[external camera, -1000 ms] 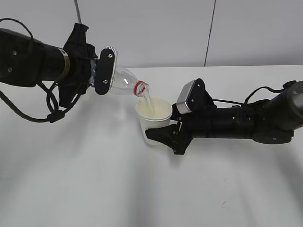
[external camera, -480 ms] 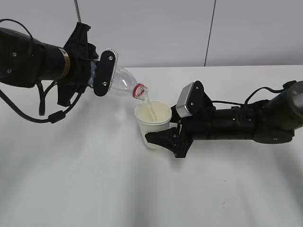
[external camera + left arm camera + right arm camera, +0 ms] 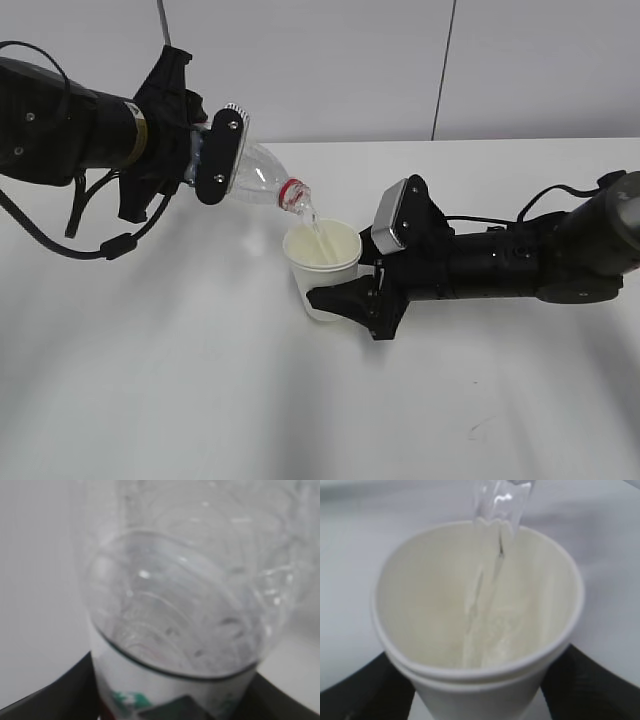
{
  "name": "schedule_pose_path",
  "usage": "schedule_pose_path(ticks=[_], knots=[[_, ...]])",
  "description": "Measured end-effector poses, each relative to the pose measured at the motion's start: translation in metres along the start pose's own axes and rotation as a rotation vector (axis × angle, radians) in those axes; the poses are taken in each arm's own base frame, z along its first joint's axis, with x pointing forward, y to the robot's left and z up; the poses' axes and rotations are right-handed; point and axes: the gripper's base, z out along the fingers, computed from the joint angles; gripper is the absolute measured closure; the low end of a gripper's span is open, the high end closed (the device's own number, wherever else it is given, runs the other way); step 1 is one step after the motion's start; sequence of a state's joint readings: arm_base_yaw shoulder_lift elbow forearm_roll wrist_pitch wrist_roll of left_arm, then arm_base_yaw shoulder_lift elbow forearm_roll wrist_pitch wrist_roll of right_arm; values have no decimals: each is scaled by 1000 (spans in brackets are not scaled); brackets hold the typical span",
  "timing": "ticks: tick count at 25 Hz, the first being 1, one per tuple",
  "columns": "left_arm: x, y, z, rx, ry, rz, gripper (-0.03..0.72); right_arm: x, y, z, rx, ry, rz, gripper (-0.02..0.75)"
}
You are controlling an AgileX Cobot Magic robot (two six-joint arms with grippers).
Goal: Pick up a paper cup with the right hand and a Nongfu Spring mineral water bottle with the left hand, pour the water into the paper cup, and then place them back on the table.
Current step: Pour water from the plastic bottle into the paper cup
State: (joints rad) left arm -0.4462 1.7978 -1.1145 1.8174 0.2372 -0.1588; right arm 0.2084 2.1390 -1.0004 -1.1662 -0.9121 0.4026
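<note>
Bottle [image 3: 258,176], gripped by left gripper [image 3: 215,158], is pouring into cup [image 3: 322,262], clamped by right gripper [image 3: 345,298]; overfilling risks spilling onto table [image 3: 200,380].

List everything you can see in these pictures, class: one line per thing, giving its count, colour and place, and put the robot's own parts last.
paper cup: one, cream-white, held upright just below the bottle's mouth, water streaming into it.
Nongfu Spring mineral water bottle: one, clear with a red neck ring, tilted mouth-down over the cup.
table: one, white, under both arms, with a small dark scuff near the front right.
wall: one, pale grey panels, behind the table.
left hand: one, black arm, upper left, fingers shut on the bottle.
right hand: one, black arm with a grey block, right side, fingers shut on the cup.
</note>
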Motion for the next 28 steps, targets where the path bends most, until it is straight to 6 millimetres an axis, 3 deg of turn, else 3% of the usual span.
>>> schedule_pose_path(ticks=[28], knots=[[0, 0, 0, -2, 5, 0, 284, 2, 1, 0, -11, 20, -6, 209]])
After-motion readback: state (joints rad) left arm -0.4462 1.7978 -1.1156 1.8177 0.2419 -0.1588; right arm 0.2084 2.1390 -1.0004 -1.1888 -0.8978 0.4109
